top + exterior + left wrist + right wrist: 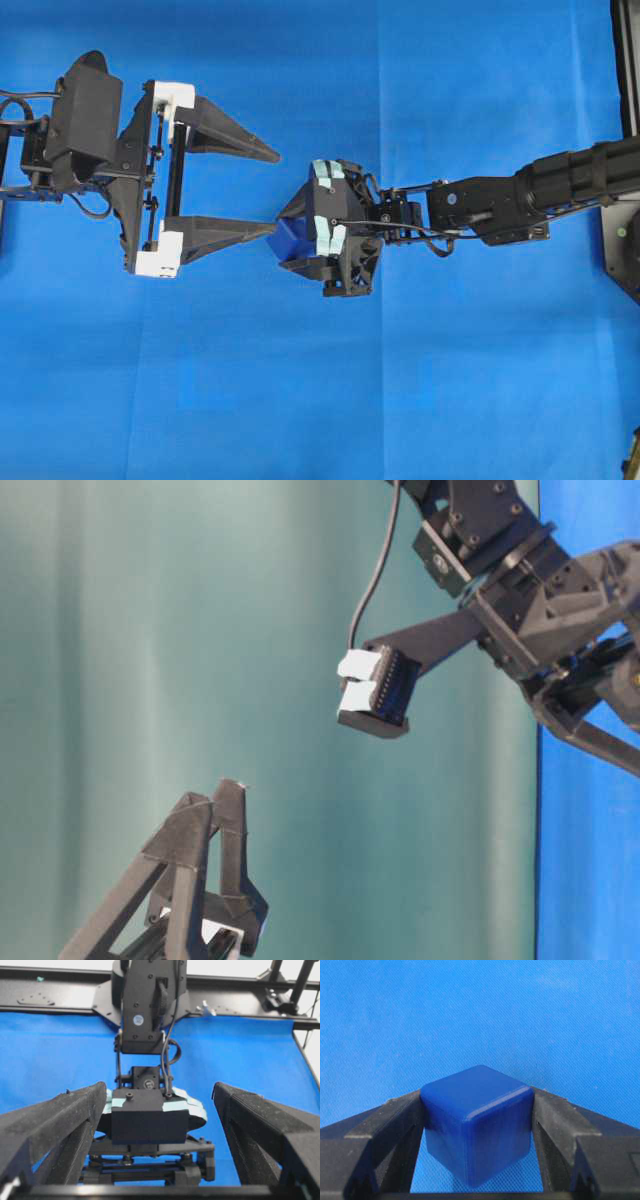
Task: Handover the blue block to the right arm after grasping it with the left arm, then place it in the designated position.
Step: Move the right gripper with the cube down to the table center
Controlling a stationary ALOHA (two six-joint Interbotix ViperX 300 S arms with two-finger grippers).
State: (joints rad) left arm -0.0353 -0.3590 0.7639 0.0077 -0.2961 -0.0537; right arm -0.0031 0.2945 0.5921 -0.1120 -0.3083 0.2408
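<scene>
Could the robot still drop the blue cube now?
Maybe. The right gripper pinches the blue block only near its fingertips, with a corner sticking out, so it might twist or slip. The open left gripper sits well above, so the block is not about to bump its lower finger.

You are looking at a robotics lab test bench. A bright blue cloth (300, 400) covers the whole surface, two black robot arms (520, 190) face each other over it, a black metal frame (60, 997) borders the far edge, and a plain teal-green backdrop (150, 630) closes the scene.
</scene>
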